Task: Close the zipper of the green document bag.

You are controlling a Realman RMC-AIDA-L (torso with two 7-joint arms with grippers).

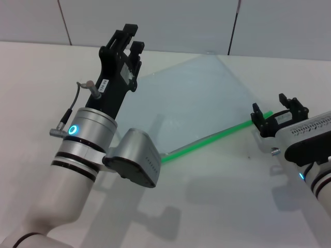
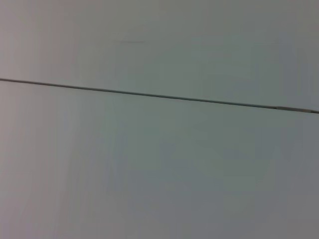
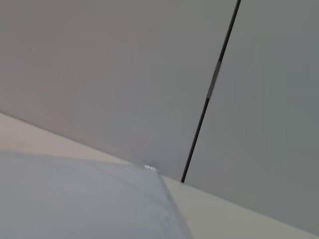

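The left arm rises from the lower left of the head view, its white forearm angled up and away from the body, ending in a silver wrist ring with a lit blue indicator. Its black left hand [image 1: 130,37] points up and away, raised well above the surface, the two fingers [image 1: 122,34] standing slightly apart with a narrow gap between them. The right arm enters from the right edge, lying low and nearly level. Its black right hand [image 1: 279,114] points toward the left, fingers [image 1: 257,112] parted and close to the surface.
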